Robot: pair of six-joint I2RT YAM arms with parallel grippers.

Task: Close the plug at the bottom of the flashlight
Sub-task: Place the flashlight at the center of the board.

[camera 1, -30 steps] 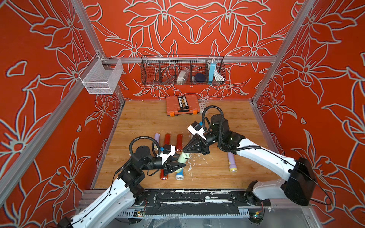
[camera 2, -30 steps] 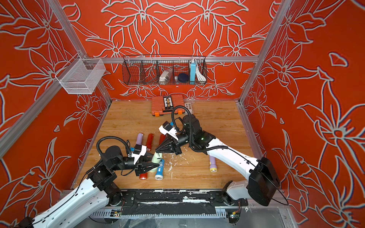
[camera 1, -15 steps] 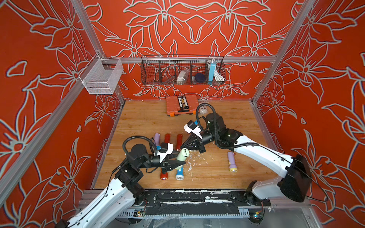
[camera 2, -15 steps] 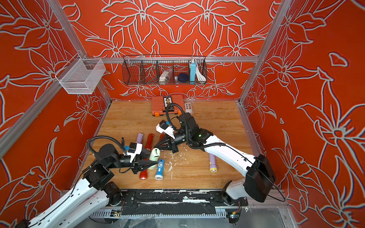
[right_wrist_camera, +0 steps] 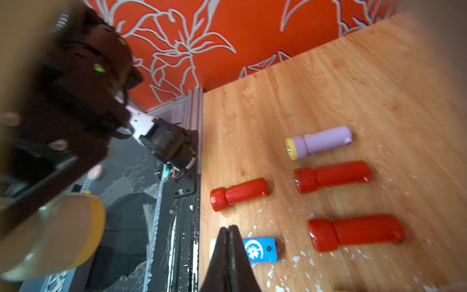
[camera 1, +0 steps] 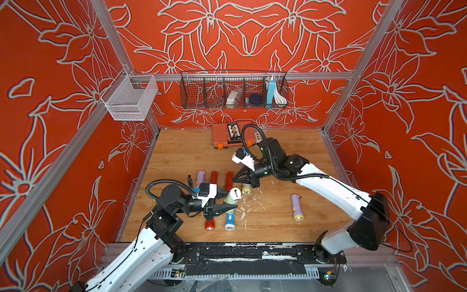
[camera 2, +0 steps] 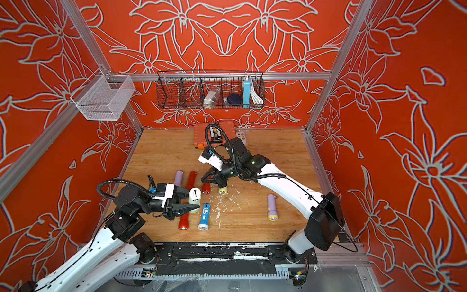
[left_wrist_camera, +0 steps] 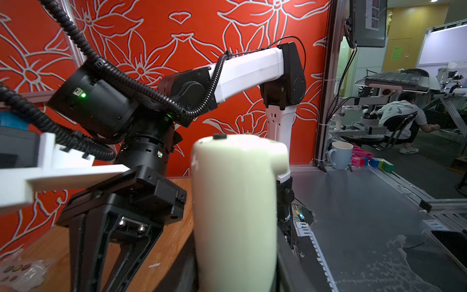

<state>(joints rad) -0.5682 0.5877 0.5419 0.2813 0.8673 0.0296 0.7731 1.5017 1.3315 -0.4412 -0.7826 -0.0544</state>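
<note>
A pale green flashlight (camera 1: 232,197) (camera 2: 194,199) is held bottom end up, slightly tilted, above the wooden table, with my left gripper (camera 1: 228,201) (camera 2: 190,201) shut on its body. In the left wrist view the flashlight (left_wrist_camera: 235,215) fills the middle, and a small dark plug nub (left_wrist_camera: 219,136) shows on its top end. I cannot tell if the plug is seated. My right gripper (camera 1: 233,179) (camera 2: 202,180) is shut and empty, a short way behind the flashlight and apart from it. Its tips (right_wrist_camera: 228,228) hover over a blue flashlight (right_wrist_camera: 260,250).
Several other flashlights lie on the table: purple (camera 1: 201,175), red (camera 1: 214,177), blue (camera 1: 229,221) and another purple (camera 1: 296,207). White flakes (camera 1: 243,203) litter the middle. An orange case (camera 1: 228,135) sits at the back under a wire basket (camera 1: 233,89).
My right gripper has drawn back from the flashlight's bottom end toward the rear of the table. The left gripper kept its hold and shifted the flashlight slightly.
</note>
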